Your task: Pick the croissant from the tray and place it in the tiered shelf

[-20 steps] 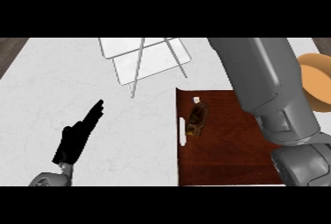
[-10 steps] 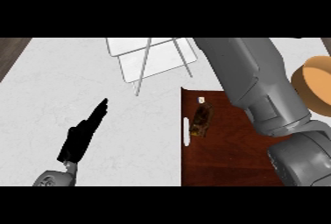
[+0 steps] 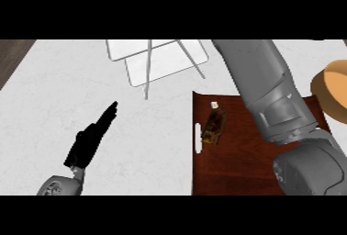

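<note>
With the right hand out of frame and the left hand [image 3: 89, 143] straight-fingered at lower left, descend squarely over the croissant [image 3: 214, 127] on the tray [image 3: 230, 170].

Golden-brown flaky croissant [image 3: 214, 127] on a dark reddish-brown wooden tray [image 3: 237, 165]. The white speckled stone bench [image 3: 61, 92] carries a pale white wire tiered shelf [image 3: 156, 59]. Black left robot hand [image 3: 92, 140].

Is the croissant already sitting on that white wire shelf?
No, the croissant lies on the dark brown tray, apart from the tiered shelf at the counter's far side.
</note>
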